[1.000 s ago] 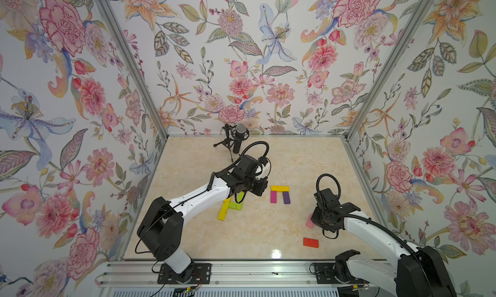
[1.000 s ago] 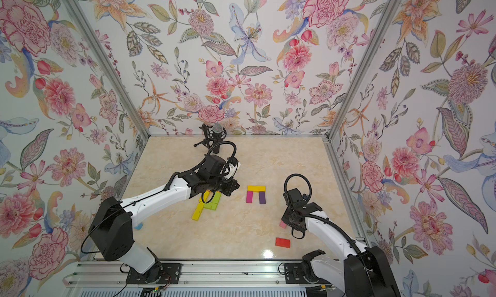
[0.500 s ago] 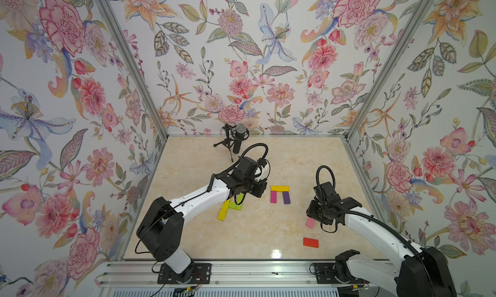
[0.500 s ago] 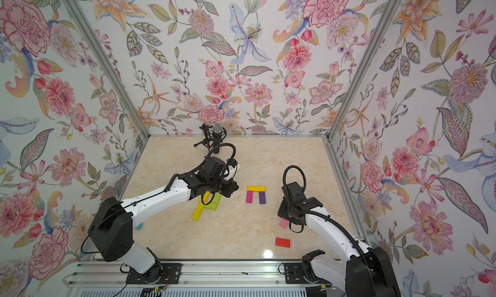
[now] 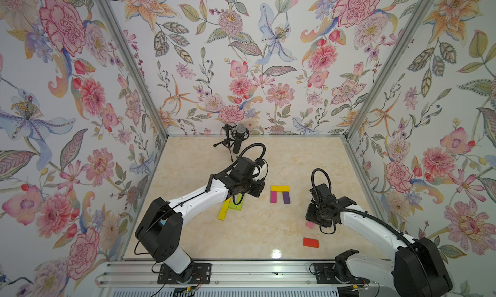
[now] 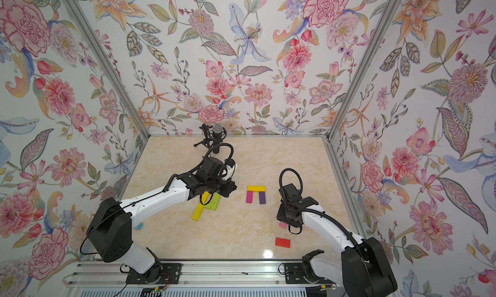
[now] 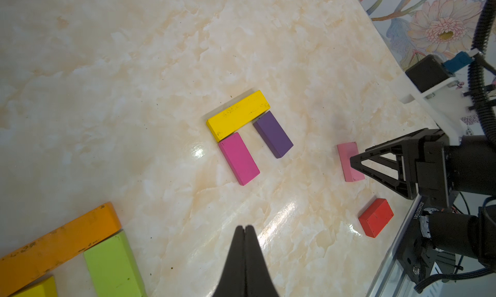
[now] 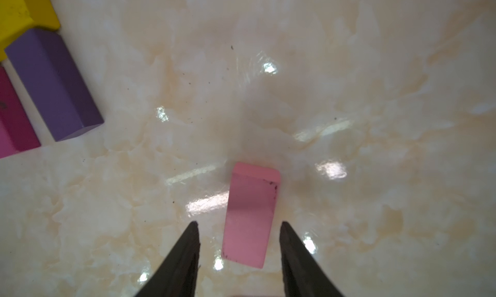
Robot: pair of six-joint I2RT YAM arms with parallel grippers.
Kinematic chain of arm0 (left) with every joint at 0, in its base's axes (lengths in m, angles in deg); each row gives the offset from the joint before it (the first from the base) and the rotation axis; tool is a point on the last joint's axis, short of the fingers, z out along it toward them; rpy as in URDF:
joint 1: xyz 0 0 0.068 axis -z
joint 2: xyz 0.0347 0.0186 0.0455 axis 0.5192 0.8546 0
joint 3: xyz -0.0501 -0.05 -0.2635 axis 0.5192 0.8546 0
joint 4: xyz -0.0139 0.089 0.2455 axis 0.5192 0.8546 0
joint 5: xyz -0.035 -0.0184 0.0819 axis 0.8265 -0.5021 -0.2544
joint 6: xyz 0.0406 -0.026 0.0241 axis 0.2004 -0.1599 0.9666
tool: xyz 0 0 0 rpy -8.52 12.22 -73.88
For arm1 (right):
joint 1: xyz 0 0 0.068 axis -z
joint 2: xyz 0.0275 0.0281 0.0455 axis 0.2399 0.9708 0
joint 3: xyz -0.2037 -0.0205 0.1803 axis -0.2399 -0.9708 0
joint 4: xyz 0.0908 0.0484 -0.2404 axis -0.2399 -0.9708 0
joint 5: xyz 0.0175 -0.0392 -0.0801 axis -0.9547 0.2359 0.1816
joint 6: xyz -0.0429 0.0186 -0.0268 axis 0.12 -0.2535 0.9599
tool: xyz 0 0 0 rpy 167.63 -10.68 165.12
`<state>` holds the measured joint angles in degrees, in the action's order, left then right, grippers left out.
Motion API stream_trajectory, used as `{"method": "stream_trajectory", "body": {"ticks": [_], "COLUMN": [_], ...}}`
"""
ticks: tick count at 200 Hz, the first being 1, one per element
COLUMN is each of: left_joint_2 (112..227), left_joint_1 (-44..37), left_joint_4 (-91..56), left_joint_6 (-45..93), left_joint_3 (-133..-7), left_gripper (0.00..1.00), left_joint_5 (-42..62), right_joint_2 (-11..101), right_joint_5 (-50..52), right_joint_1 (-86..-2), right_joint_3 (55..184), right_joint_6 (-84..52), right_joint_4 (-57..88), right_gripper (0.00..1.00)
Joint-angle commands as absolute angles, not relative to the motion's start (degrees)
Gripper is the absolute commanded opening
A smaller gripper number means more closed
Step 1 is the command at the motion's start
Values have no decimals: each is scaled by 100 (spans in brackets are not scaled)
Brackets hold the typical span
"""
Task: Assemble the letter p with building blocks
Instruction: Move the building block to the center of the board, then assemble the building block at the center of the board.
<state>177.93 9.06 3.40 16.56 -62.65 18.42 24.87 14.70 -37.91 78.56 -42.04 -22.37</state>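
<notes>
A yellow block [image 5: 279, 188] lies across the far ends of a magenta block [image 5: 273, 196] and a purple block [image 5: 286, 198], forming an arch mid-table. A pink block [image 8: 251, 215] lies flat between the fingers of my open right gripper [image 8: 238, 224], with a gap on each side. A red block [image 5: 310, 242] lies nearer the front. An orange block [image 7: 59, 244], a lime green block [image 7: 112, 266] and a long yellow block [image 5: 224, 213] lie under my left arm. My left gripper [image 7: 244, 227] hangs shut and empty over bare table, left of the arch.
A microphone on a small tripod [image 5: 237, 137] stands at the back. Floral walls close off three sides, and a metal rail [image 5: 241, 271] runs along the front. A small blue object [image 6: 138, 225] lies by the left wall.
My right arm has moved away from the front edge over the pink block, and its jaws have opened. The left arm has stayed almost still.
</notes>
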Motion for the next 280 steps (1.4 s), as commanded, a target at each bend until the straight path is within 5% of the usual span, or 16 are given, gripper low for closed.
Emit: {"method": "stream_trajectory", "body": {"ticks": [1,50,107,134,212,280], "left_joint_2": [17643,17427,17134,17035,16917,17125], "left_joint_1": [803,704,546,541,598,696], "left_joint_4": [239,225,192,110,-230,-197], "left_joint_6": [1628,1629,1603,1547,1352,1402], "left_joint_3": [-6165,-6068,-5848,-5737,-5425,-5578], "left_gripper": [0,0,0,0,0,0], "left_joint_5": [1736,1720,1707,1788,1946,1979], "right_joint_2": [2586,3020,2891,2907,3164,2451], "right_joint_5": [1598,1468,1321,1223,1148,1232], "right_joint_1": [-3831,-3781,-3649,-3647,-3885,-3870], "right_joint_3": [7767,7474,7218,7162,6965,6684], "right_joint_6": [-4241,-4324,-4819,-5242,-6462,-6589], "right_joint_4": [-2256,-1605,-1182,-973,258,171], "right_gripper": [48,46,13,10,21,49]}}
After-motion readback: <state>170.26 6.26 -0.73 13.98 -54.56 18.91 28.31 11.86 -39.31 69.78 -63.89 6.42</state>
